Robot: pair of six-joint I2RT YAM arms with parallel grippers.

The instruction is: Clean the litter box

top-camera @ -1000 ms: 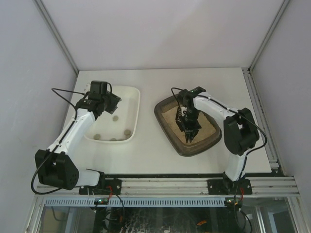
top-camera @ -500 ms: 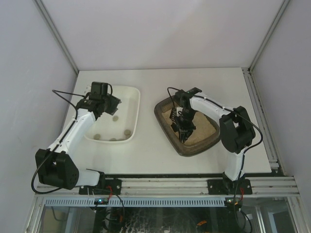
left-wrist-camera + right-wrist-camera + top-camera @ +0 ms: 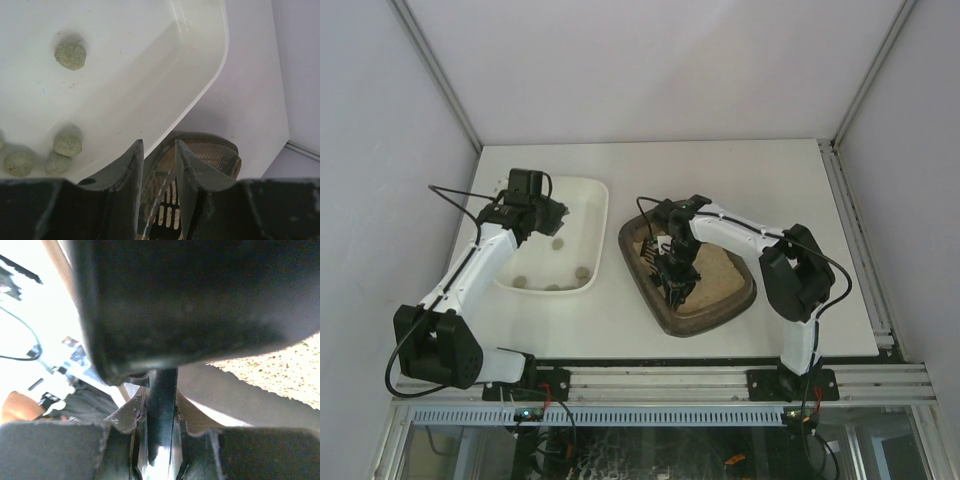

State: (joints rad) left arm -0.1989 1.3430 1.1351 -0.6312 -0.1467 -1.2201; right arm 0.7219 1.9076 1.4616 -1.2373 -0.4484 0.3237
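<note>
The litter box sits skewed on the table, just right of the tray. Our right gripper is down in the box, jaws clamped on the scoop. Our left gripper hovers over the tray, jaws slightly apart and empty. At least five clumps lie in the tray, so we judge the job part done. We cannot tell whether more are left in the sand.

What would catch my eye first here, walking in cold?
The brown litter box sits right of centre, holding pale sand, with the right gripper down inside it, shut on a black scoop. To its left, a white tray holds several greenish lumps, with the left gripper above it, open.
</note>
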